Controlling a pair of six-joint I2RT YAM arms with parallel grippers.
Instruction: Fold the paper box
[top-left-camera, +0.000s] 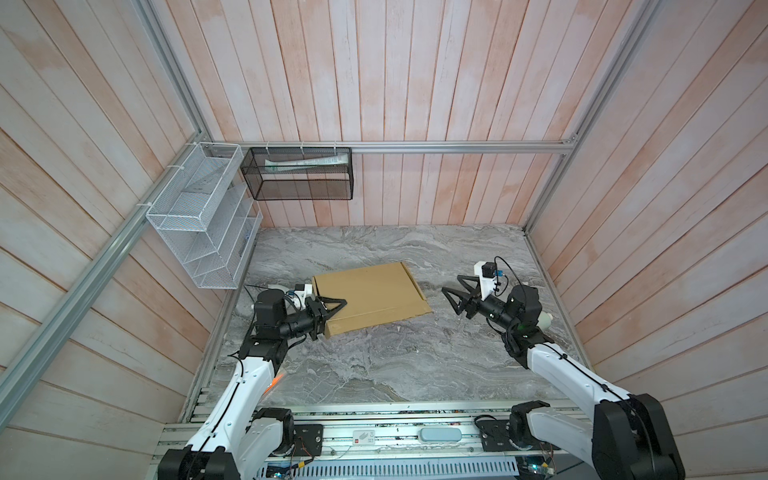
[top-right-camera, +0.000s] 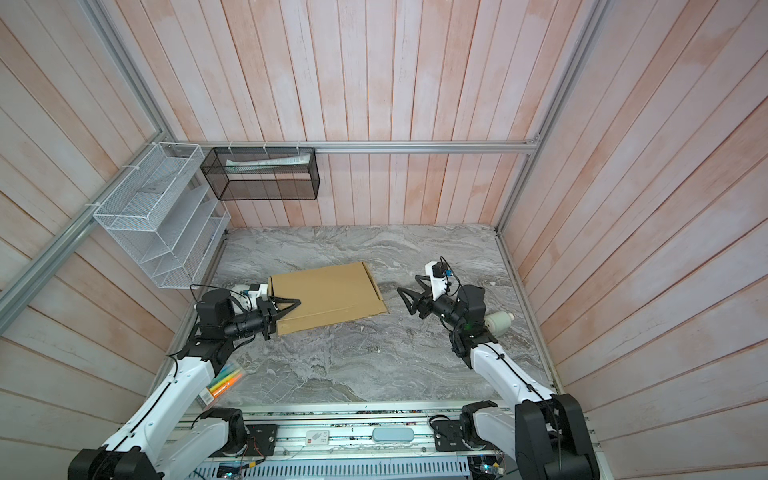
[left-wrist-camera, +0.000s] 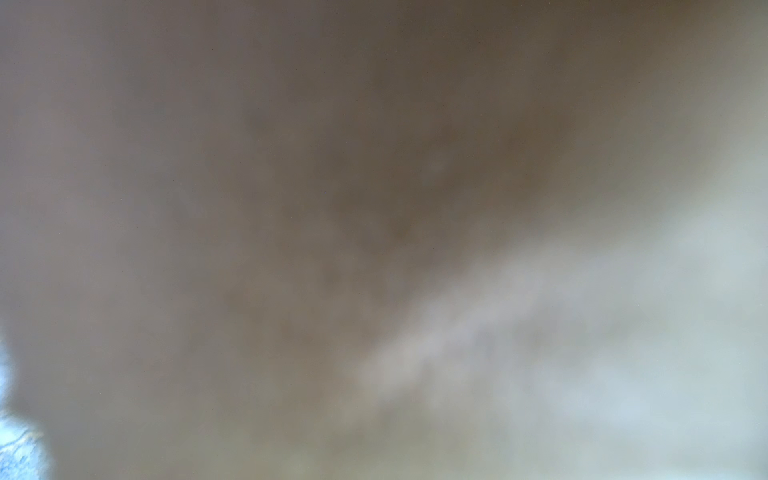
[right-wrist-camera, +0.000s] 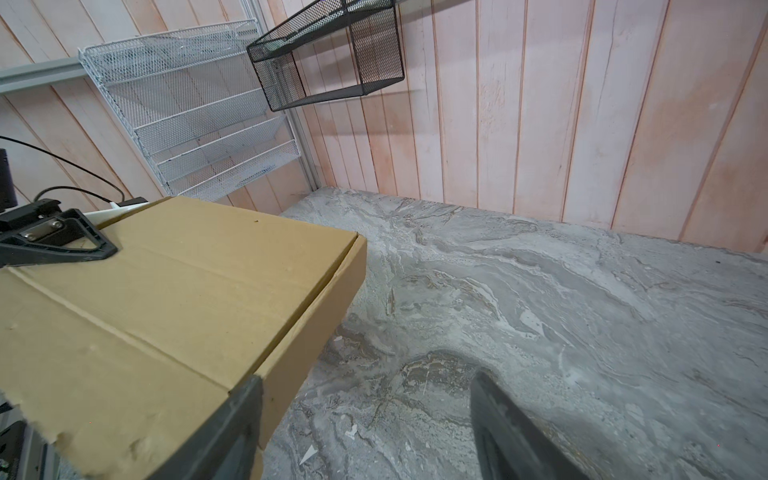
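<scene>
Slightly left of the middle of the surface (top-left-camera: 374, 365), the paper box (top-left-camera: 370, 297) is clamped by the left pincer (top-left-camera: 337, 303), apparently steadied for the empty, wide-open right pincer (top-left-camera: 451, 283).

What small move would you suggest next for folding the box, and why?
Probably bring the right end effector toward the near flap of the box. That end effector is open and clear of the box, the left end effector is on its left edge, and the flap lies flat, apparently not folded down.
</scene>
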